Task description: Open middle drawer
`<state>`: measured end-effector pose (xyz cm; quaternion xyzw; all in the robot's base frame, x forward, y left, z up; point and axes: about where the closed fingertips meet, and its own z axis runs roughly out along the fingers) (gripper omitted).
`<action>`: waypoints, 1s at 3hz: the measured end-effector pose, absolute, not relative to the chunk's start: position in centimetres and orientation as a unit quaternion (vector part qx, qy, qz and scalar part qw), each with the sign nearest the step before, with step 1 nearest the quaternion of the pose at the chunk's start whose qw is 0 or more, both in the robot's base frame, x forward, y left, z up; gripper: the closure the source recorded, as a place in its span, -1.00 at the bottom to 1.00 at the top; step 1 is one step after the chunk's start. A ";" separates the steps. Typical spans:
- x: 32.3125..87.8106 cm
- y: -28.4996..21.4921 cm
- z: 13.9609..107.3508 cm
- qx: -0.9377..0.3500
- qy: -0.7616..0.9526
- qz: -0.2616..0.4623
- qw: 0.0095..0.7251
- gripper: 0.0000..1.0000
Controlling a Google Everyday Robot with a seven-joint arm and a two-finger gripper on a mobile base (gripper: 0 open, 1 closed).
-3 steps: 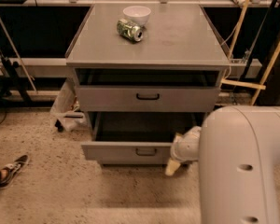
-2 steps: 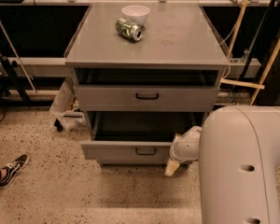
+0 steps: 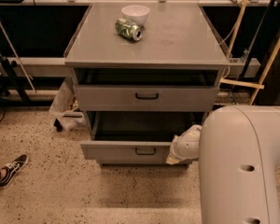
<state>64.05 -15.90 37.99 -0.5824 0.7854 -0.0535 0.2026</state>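
The middle drawer [image 3: 126, 151] stands pulled out toward the near side, its dark inside showing, below the upper drawer [image 3: 177, 98]. The tool [image 3: 181, 149] sits at the right end of the middle drawer's front; I cannot tell whether it is spread or pressed together. On the desk [image 3: 177, 36] a white bowl [image 3: 135, 14] stands at the far side, with a can [image 3: 129, 29] on its side just beside it.

Gripper half hidden
The arm [image 3: 242, 171] covers part of the gripper [image 3: 181, 150] at the middle drawer [image 3: 116, 150]'s right end.
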 end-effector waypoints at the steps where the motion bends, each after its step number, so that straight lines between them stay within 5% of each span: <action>1: 64.1 -15.9 38.0 -0.582 0.785 -0.053 0.203 0.30; 2: 64.1 -15.9 38.0 -0.582 0.785 -0.053 0.203 0.77; 3: 64.1 -15.9 38.8 -0.582 0.785 -0.053 0.203 1.00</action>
